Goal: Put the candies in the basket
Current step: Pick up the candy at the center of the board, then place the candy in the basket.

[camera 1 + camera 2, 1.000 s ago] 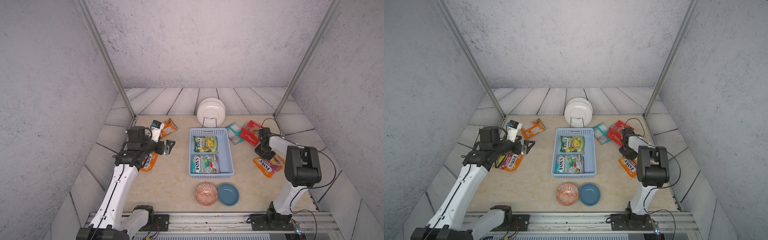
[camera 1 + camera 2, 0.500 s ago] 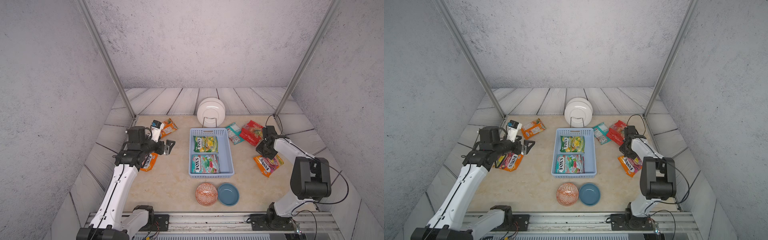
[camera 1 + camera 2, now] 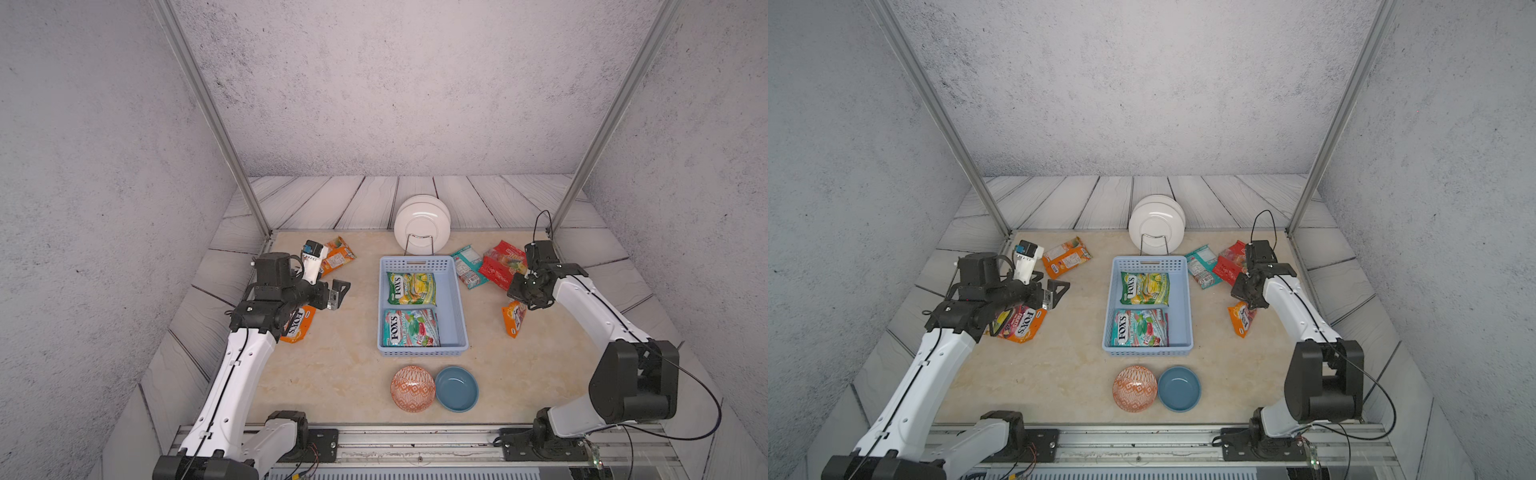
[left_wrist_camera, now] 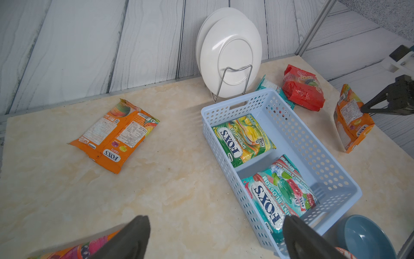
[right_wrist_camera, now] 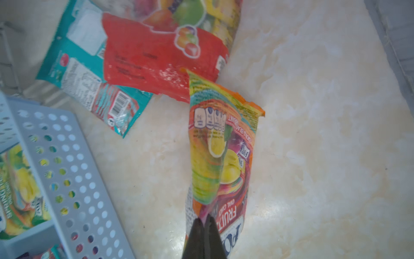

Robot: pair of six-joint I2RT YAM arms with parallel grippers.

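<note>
A: Left side first. Left fingers (image 4: 130,235) are spread wide and empty, hanging over the tabletop (image 3: 340,374) beside an orange-purple bag (image 3: 1021,326) that sits partly under that arm.
B: Risk there?
A: Flat glossy bag, hard to pinch. The fingers may skid and just shove it along. Another orange bag (image 3: 338,259) lies further back.
B: Middle?
A: The basket (image 3: 451,307) holds a yellow-green bag (image 3: 411,287) and a teal-red bag (image 3: 411,328). Just right of it, a teal bag (image 3: 467,266) and a red bag (image 3: 500,264) overlap on the tabletop.
B: Right side?
A: Right fingers (image 5: 195,240) are clamped tight on a thin edge of an orange fruit bag (image 3: 514,318). It dangles, and I can't tell whether its low end touches the tabletop.
B: Failure?
A: It could slip from that small pinch. Carried low, the dangling end could snag the basket wall and drag the basket.
</note>
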